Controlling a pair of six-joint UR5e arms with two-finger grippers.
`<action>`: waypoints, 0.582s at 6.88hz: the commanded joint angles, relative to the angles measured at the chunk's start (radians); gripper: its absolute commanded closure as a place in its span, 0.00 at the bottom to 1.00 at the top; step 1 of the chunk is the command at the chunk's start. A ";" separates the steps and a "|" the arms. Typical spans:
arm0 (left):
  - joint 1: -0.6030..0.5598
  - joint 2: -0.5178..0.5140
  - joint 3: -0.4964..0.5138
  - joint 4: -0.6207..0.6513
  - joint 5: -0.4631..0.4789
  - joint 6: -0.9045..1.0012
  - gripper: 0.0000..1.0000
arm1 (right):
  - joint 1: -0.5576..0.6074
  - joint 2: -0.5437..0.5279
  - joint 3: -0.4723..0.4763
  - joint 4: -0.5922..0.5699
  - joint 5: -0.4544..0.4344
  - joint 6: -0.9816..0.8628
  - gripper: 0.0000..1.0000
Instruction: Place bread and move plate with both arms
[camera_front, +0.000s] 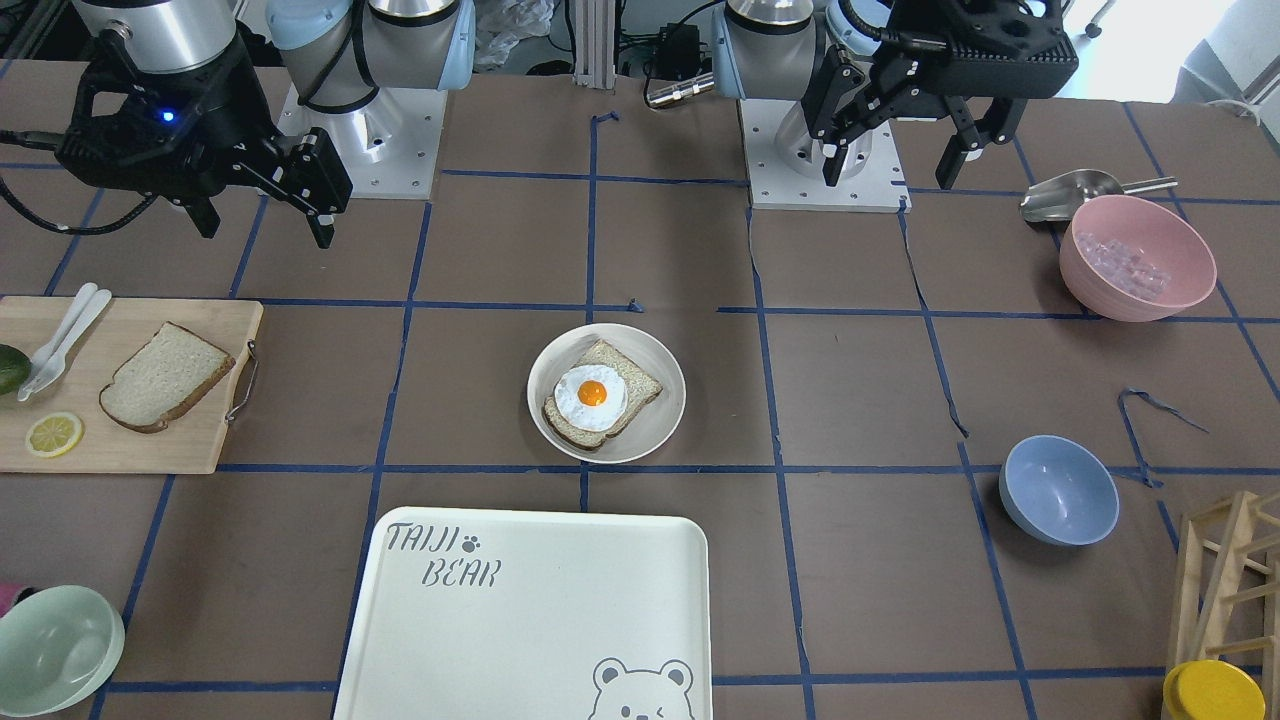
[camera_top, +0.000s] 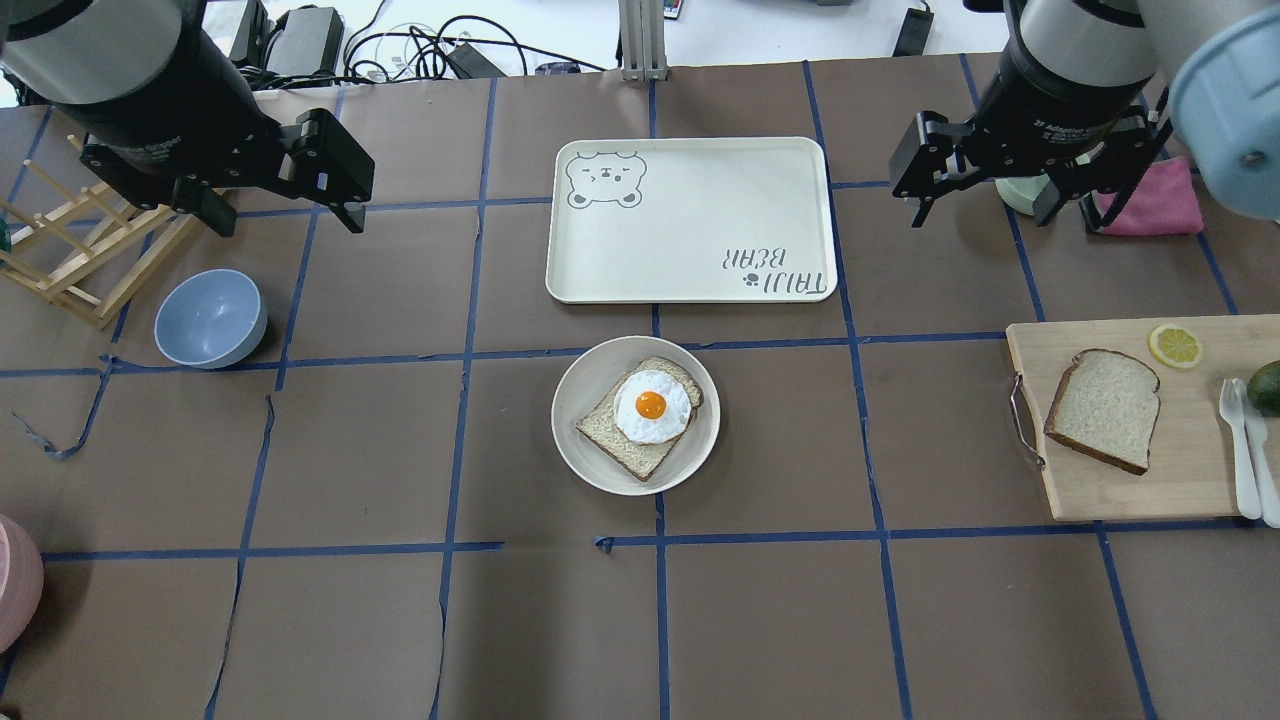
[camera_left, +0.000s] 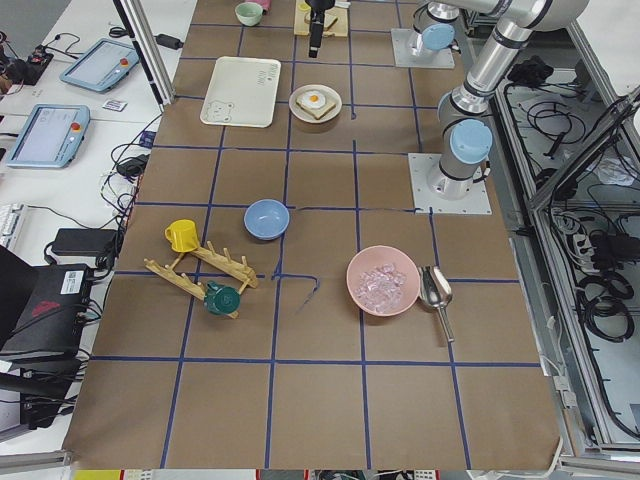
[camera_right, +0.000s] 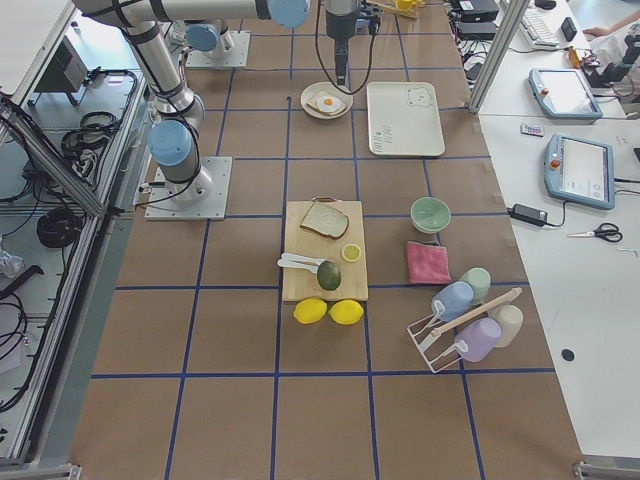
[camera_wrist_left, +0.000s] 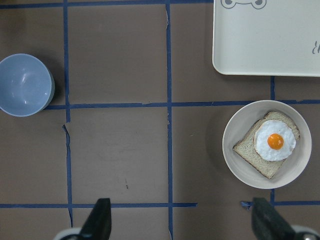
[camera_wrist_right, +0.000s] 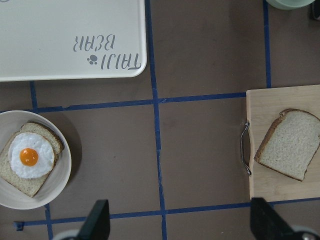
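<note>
Right gripper (camera_top: 1000, 215) upper right, jaws wide, empty; bread (camera_top: 1103, 409) on cutting board (camera_top: 1180, 470) below, well apart. Left gripper (camera_top: 288, 220) upper left, wide, empty; plate (camera_top: 590, 465) centre.

"TAIJI BEAR" printed on cream tray (camera_front: 540, 620), bear face

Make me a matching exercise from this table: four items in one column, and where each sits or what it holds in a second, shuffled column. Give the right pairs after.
Column one
1. plain slice of wheat bread with brown crust
2. white-and-orange fried egg
3. round blue bowl
4. round pink bowl

Column two
A. on a bread slice in the round cream plate
B. holds clear ice cubes, beside a metal scoop
C. on the wooden cutting board
D. empty, on the brown table paper

Pairs: 1-C, 2-A, 3-D, 4-B.
</note>
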 joint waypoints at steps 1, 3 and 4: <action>0.000 0.000 -0.001 0.000 0.000 0.000 0.00 | 0.000 0.002 0.000 0.000 0.000 0.000 0.00; 0.000 0.000 0.001 0.000 0.000 0.000 0.00 | 0.000 0.002 0.000 0.000 0.001 -0.006 0.00; 0.000 0.000 0.000 0.000 0.000 0.000 0.00 | 0.000 0.000 0.000 0.001 -0.005 -0.006 0.00</action>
